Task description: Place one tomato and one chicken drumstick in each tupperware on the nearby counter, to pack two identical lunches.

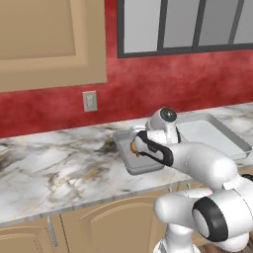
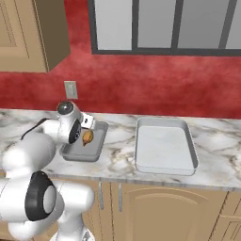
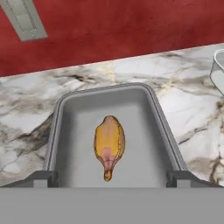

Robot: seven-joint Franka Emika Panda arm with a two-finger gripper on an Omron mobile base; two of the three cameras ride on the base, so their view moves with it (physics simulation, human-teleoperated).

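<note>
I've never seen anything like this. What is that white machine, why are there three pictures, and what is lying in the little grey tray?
The white machine is a robot arm on a base that can drive, in a computer-drawn kitchen. Two pictures come from cameras on the base, behind the arm to its left and right, so they show the same counter from two sides. The third comes from a camera on the arm's hand, looking down past its two fingers. The gripper stands open and holds nothing. Right under it is a small grey tray with one chicken drumstick lying inside. Beside it on the marble counter sits a larger tray, with nothing visible in it. I see no tomato in these pictures.
</note>
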